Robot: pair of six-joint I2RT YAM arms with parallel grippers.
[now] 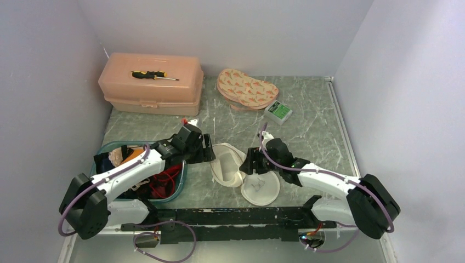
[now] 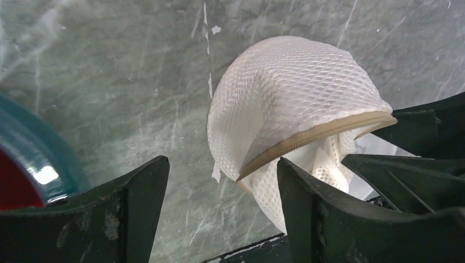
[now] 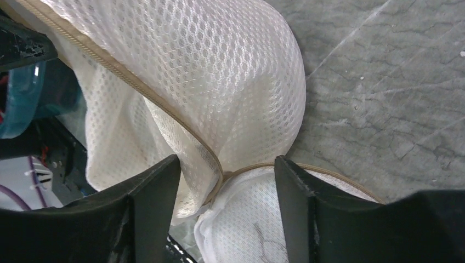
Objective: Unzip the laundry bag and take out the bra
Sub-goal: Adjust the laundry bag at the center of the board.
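On the table [image 1: 307, 131], an unzipped mesh bag [image 1: 230, 164].
Overhead: red bra [image 1: 164, 183] sits in the teal tub [image 1: 112, 143], left of the bag. Left wrist: left gripper [image 2: 222, 164] spread wide, empty. Right wrist: right gripper [image 3: 227, 161] spread wide astride the bag's zipper seam [image 3: 159, 112], gripping nothing.

bra [image 1: 164, 183] in tub [image 1: 112, 145], laundry bag [image 1: 227, 167] right of tub

The white-and-black left arm [image 1: 126, 170] and right arm [image 1: 323, 178] both stretch forward and bend inward, so the black two-fingered left hand [image 1: 207, 149] and right hand [image 1: 248, 162] sit near each other, tips facing, each with fingers spread wide.
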